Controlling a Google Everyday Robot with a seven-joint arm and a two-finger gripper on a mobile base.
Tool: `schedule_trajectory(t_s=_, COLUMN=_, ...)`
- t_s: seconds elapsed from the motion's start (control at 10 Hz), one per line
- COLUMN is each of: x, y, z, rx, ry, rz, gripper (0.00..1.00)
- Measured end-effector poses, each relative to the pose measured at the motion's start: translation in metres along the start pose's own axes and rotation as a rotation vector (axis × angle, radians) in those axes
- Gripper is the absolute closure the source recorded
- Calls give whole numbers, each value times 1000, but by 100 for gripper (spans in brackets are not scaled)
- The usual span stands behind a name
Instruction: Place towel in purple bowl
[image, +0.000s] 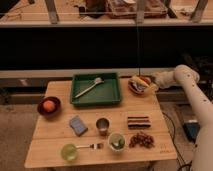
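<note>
Partly hidden, the towel (142, 88) lies in the bowl (133, 88) beside your gripper (152, 83), whose jaws stand spread on nothing. The bench (55, 142) edge runs just right of it.

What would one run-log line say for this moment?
gripper: open, at right bowl | towel: in that bowl | purple bowl: far left, no towel
</note>
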Motion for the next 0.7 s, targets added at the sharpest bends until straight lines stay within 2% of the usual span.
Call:
schedule_trajectory(t_s=0.2, x=-9, y=6, z=-8, rx=-26, ry=-11, rz=-123, gripper=25)
schedule_trajectory(t_s=0.3, x=-12, y=8, z=-16, rx=-34, ry=-19, rz=-233, gripper=25)
schedule_trajectory(t_s=0.5, x=-21, y=9, z=-44, rx=-47, ry=-53, rz=-502, gripper=25)
schedule_trajectory(t_s=0.7, x=-28, y=3, z=-74, rx=-35, ry=-60, rz=-664, gripper=25)
